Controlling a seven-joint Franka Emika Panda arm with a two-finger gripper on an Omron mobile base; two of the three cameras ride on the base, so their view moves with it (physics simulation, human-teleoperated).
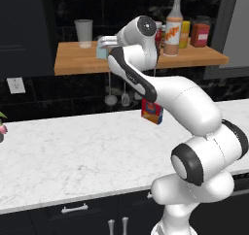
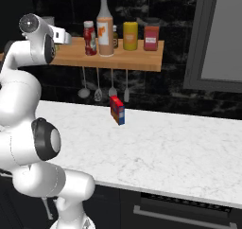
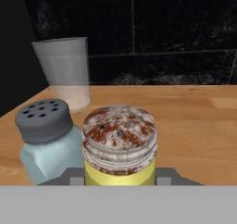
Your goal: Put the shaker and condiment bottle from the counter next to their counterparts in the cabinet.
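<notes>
left base view: i see my arm reaching up to the cabinet [image 1: 73,61], where the tall orange-labelled bottle [image 1: 172,27] stands upright.

right base view: the condiment bottle [image 2: 89,38] stands upright just beside it.

hand view: the shaker [image 3: 119,146] stands cap-up between the fingers, beside the pale blue shaker [image 3: 46,140]; i cannot tell whether the claw grips it. an empty cup [image 3: 64,72] stands behind.

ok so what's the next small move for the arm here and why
Probably open the pincer and let go. In the hand view the yellow shaker stands upright over the wooden shelf, right beside the pale blue shaker, which is where it belongs. The red bottle already stands by the tall orange-labelled bottle. Whether the yellow shaker's base touches the board is hidden.
</notes>
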